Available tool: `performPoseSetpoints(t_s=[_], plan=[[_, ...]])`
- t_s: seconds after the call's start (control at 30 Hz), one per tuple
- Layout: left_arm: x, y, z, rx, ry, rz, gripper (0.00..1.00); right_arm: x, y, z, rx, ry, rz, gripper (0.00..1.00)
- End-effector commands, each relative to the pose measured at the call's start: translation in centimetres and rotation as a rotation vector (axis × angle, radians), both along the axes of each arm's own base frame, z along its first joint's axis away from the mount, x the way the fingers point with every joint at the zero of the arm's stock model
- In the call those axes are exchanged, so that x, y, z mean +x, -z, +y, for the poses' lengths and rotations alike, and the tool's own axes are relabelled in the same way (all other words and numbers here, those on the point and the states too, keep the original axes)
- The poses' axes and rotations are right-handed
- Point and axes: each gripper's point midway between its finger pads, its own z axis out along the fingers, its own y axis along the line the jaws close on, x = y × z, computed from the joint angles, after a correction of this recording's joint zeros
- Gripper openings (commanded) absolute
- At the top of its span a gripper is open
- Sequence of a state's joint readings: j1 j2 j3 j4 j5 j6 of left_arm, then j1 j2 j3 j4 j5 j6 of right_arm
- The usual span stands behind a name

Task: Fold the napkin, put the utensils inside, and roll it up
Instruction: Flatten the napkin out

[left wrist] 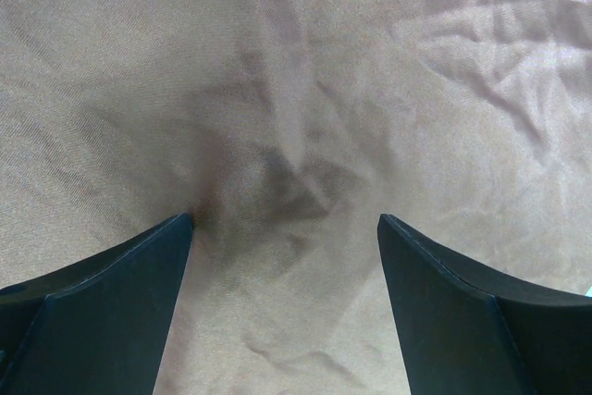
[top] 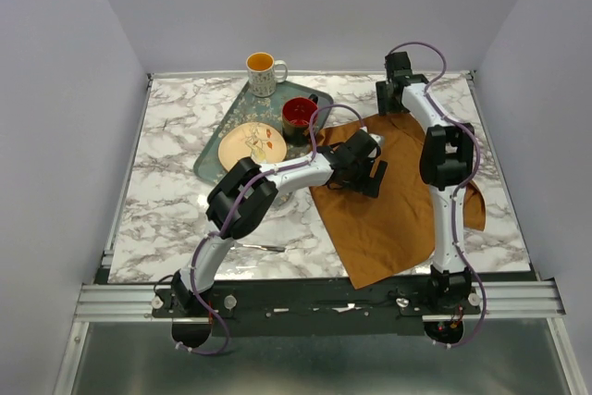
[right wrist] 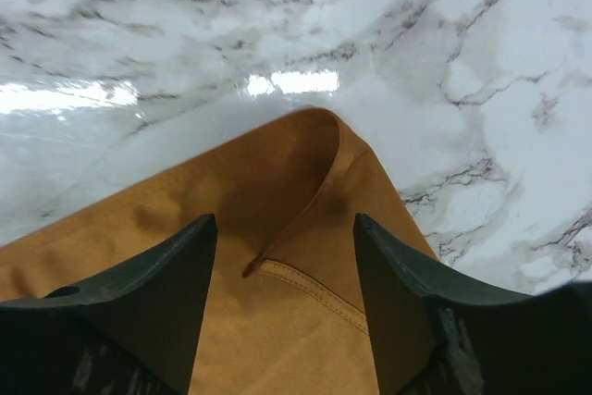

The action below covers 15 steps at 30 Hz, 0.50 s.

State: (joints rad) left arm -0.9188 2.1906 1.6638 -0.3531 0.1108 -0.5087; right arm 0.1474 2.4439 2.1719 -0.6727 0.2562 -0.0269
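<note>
The rust-brown napkin (top: 398, 205) lies spread on the right half of the marble table, its near corner hanging over the front edge. My left gripper (top: 367, 175) is open just above the napkin's left part; in the left wrist view its gripper (left wrist: 285, 228) has only cloth (left wrist: 305, 90) between the jaws. My right gripper (top: 394, 104) is open at the napkin's far corner; in the right wrist view its gripper (right wrist: 285, 228) straddles a curled-over corner of the napkin (right wrist: 305, 191). No utensils lie on the plate. A utensil (top: 264, 247) lies on the table near the front.
A dark green tray (top: 211, 150) at the back left holds the orange plate (top: 268, 150) and a red mug (top: 299, 115). A white mug with an orange inside (top: 264, 71) stands behind it. Walls enclose the table on three sides.
</note>
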Motion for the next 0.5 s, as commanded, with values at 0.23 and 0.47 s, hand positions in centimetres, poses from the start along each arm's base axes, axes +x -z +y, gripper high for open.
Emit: performPoseSetpoints(t_s=[0.23, 0.47], plan=[[-1.5, 0.1, 0.5, 0.017, 0.022, 0.040, 0.91, -1.9, 0.9, -1.8, -0.087, 0.077, 0.039, 0.45], [-1.9, 1.1, 0.6, 0.029, 0.037, 0.061, 0.91, -1.7, -2.0, -5.6, -0.238, 0.175, -0.034, 0.06]])
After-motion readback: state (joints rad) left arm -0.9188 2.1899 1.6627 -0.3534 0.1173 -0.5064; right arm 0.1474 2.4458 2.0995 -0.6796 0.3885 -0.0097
